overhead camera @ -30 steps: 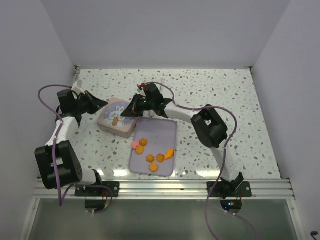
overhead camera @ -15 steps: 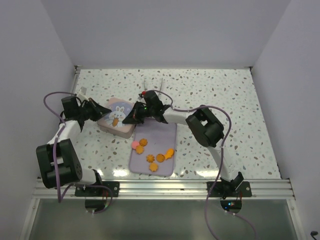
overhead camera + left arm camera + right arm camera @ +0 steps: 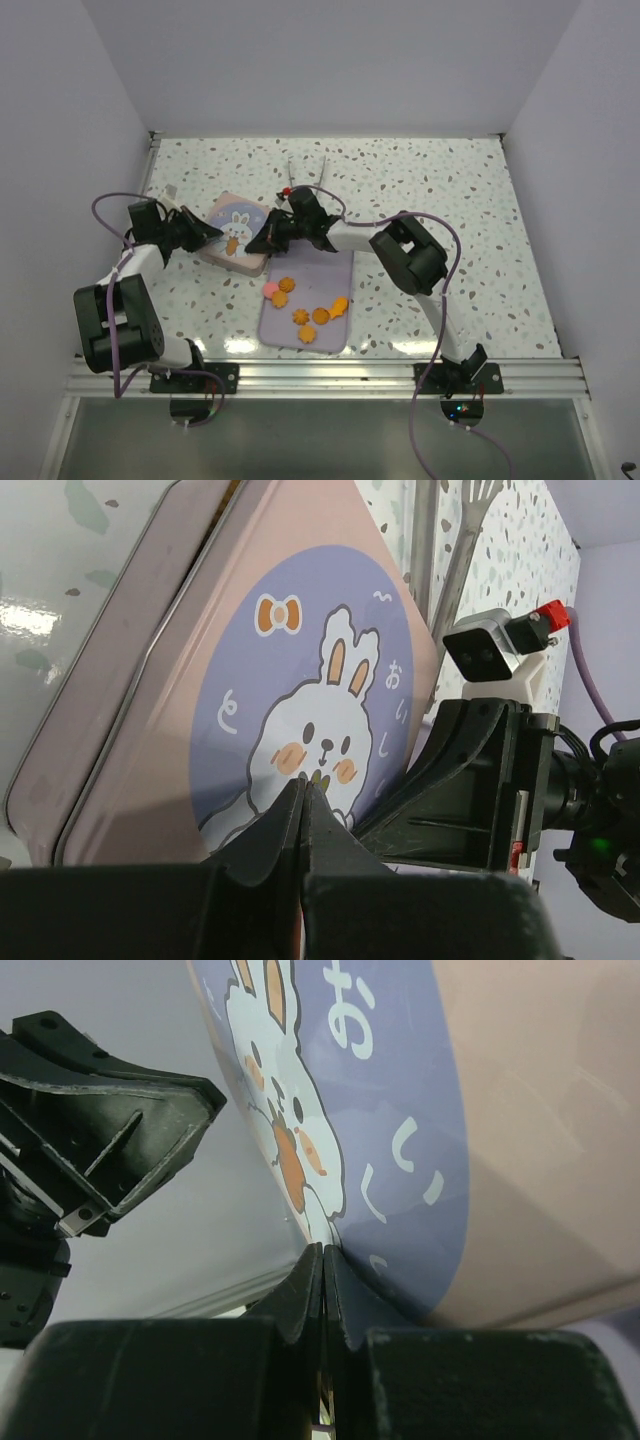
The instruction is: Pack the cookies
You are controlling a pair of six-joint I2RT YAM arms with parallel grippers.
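The cookies (image 3: pixel 321 315), several orange pieces and one pink (image 3: pixel 270 290), lie on a lavender tray (image 3: pixel 322 262). The square pink tin with the bunny picture (image 3: pixel 235 243) stands just left of the tray, lid on. My left gripper (image 3: pixel 206 233) is shut, its tip resting on the tin's left side; the lid (image 3: pixel 300 670) fills the left wrist view. My right gripper (image 3: pixel 257 240) is shut, its tip against the tin's right side over the bunny print (image 3: pixel 380 1110). Each gripper shows in the other's wrist view, the right one (image 3: pixel 480 780) and the left one (image 3: pixel 110 1140). Neither holds a cookie.
Metal tongs (image 3: pixel 305 165) lie on the speckled table behind the tin, also in the left wrist view (image 3: pixel 452 570). Walls close the table on the left, back and right. The right arm reaches across the tray's far end.
My left gripper has come down onto the tin. My right gripper has come down and toward the front onto the tin's other side. The cookies have not moved.
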